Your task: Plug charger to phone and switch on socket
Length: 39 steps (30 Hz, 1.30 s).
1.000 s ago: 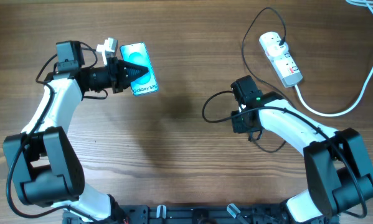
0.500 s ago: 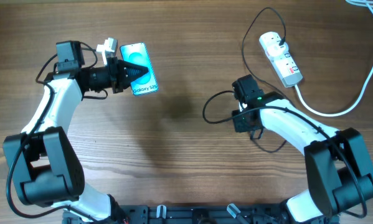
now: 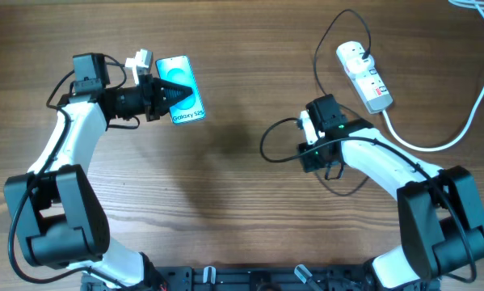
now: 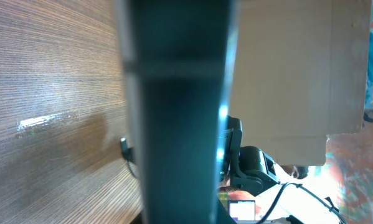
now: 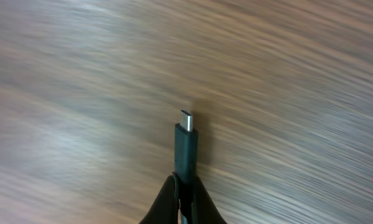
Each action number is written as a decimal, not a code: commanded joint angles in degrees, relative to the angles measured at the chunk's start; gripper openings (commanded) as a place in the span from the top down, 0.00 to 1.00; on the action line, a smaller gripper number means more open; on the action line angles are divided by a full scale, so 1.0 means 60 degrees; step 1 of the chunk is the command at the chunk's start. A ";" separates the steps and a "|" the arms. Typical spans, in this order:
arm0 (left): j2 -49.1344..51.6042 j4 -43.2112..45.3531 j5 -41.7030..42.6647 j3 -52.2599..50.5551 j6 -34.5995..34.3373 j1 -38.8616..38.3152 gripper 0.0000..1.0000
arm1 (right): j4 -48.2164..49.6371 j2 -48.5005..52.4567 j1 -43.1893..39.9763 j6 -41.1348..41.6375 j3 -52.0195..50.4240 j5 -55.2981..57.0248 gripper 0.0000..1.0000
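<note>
Judging by the layout, the phone is not connected yet. The charger is pinched behind its plug by the nearly closed jaws of the right gripper, well apart from the phone, which is clamped in the left gripper jaws at far left. The socket, far right on the desk, is left untouched.

Matt wood table, glossy phone, metal-tipped plastic charger

We see brown wood-grain table filling overhead view. We note pale glare streak on it, plain beige panel beyond.
</note>
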 commanded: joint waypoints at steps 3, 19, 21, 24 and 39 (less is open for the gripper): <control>-0.0284 0.0612 0.1410 -0.0018 -0.0004 -0.0029 0.96 | 0.0659 0.0051 -0.0109 -0.0444 -0.0076 -0.5209 0.96; -0.2637 0.1457 -0.0576 -0.0018 -0.2368 -0.0036 0.96 | 0.5227 0.0051 0.0630 0.2546 -0.0084 -1.3344 0.96; -0.3122 0.1778 -0.0739 -0.0018 -0.2699 -0.0040 0.96 | 0.6229 0.0051 0.0831 0.3464 -0.0084 -1.3493 0.96; -0.3559 0.1727 -0.0736 -0.0018 -0.2707 -0.0040 0.96 | 0.8375 0.0051 0.1162 0.5329 -0.0084 -1.3387 0.96; -0.3585 0.1144 -0.0809 -0.0018 -0.2699 -0.1271 0.96 | 1.3817 0.0051 0.1399 0.9817 -0.0084 -1.2116 0.96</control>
